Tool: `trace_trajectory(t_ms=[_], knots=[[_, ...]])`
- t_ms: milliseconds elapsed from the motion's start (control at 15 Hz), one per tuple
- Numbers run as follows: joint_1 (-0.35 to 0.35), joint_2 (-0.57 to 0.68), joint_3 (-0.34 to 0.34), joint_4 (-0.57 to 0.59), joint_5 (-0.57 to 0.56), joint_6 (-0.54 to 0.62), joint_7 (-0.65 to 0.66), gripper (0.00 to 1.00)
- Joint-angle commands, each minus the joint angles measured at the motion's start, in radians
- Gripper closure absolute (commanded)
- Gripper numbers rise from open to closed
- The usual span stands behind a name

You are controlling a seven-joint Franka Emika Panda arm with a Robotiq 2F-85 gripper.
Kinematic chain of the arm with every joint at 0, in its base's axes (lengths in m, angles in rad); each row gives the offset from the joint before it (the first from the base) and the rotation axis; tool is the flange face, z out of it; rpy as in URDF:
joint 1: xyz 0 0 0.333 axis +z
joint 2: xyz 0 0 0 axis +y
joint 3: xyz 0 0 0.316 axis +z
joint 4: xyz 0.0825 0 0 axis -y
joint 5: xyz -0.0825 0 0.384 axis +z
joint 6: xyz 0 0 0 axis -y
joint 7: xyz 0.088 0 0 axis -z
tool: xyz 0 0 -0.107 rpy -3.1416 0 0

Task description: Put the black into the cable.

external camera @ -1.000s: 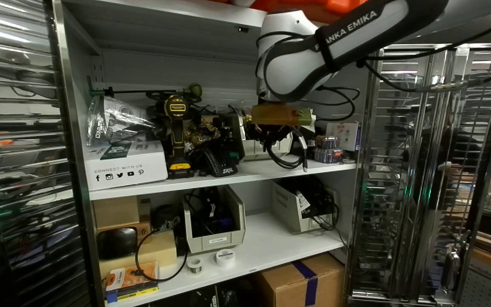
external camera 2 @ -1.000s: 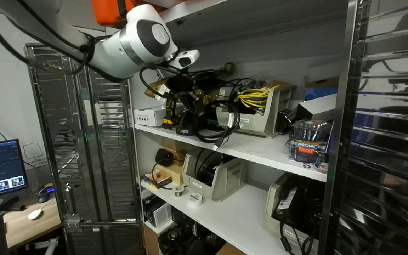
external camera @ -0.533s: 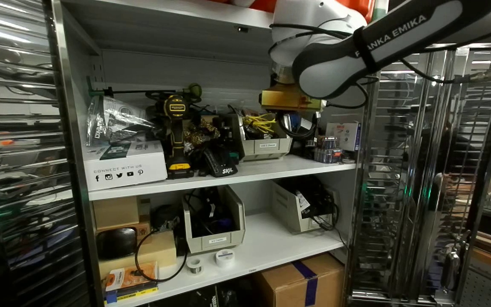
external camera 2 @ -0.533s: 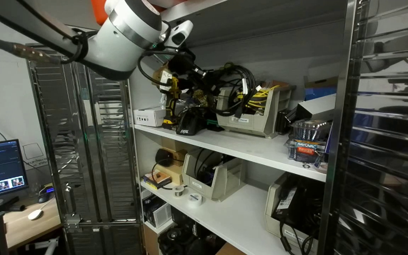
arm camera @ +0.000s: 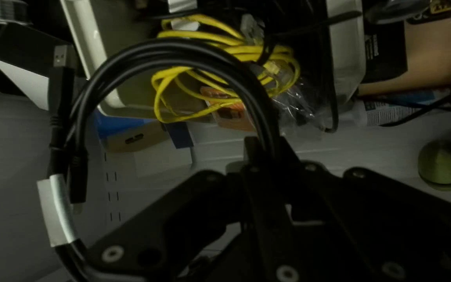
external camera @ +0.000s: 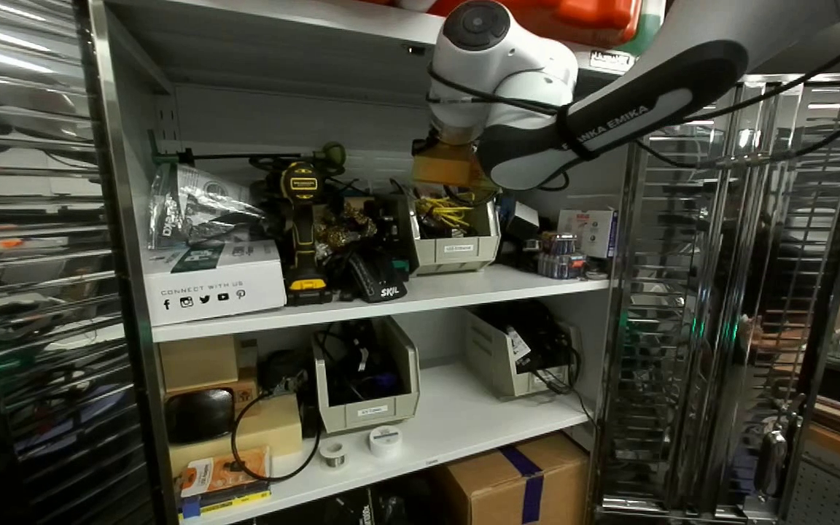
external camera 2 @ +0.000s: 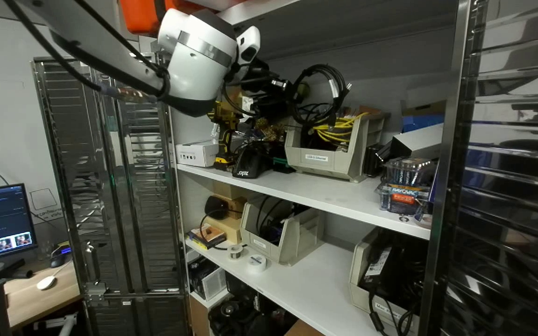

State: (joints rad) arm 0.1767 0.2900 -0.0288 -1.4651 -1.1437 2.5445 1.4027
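Observation:
A coiled black cable with plugs and a white tag shows in an exterior view (external camera 2: 340,80) and in the wrist view (arm camera: 178,45). My gripper (arm camera: 266,150) is shut on one side of the coil; it also shows in an exterior view (external camera 2: 288,88). The coil is held up in the air, above and in front of the grey bin (external camera 2: 315,158) on the upper shelf. That bin (external camera: 456,251) holds yellow cables (arm camera: 225,51) and dark cables. In an exterior view the wrist and an orange-tinted part hide the fingers and most of the coil.
A drill (external camera: 303,219) and a white box (external camera: 212,284) stand on the same shelf. Battery packs (external camera 2: 402,186) and boxes stand at the bin's other side. Two more cable bins (external camera: 369,408) (external camera: 522,357) stand on the shelf below. A shelf board (external camera: 296,16) runs above.
My gripper has raised the coil from hanging in front of the shelf edge to above the yellow-cable bin. The coil has swung from hanging down to sticking out from the fingers.

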Motion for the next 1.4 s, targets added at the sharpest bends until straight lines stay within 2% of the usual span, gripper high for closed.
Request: trace_trajectory(t_ms=[0, 133, 333, 600, 800, 1000, 1200, 1267, 1333], knots=[[-0.003, 0.164, -0.01, 0.247, -0.033, 0.021, 0.01, 0.91], [-0.012, 0.233, -0.011, 0.345, 0.007, 0.015, -0.03, 0.91], [-0.044, 0.329, 0.004, 0.48, 0.138, -0.005, -0.12, 0.9], [-0.081, 0.438, 0.03, 0.644, 0.429, -0.043, -0.316, 0.9], [-0.072, 0.5, 0.014, 0.753, 0.646, -0.099, -0.462, 0.92], [-0.067, 0.54, 0.025, 0.815, 0.828, -0.152, -0.607, 0.91], [-0.065, 0.57, 0.025, 0.875, 0.94, -0.201, -0.71, 0.91], [-0.066, 0.576, 0.023, 0.891, 0.962, -0.209, -0.744, 0.89], [-0.086, 0.574, 0.064, 0.891, 0.931, -0.225, -0.753, 0.64]])
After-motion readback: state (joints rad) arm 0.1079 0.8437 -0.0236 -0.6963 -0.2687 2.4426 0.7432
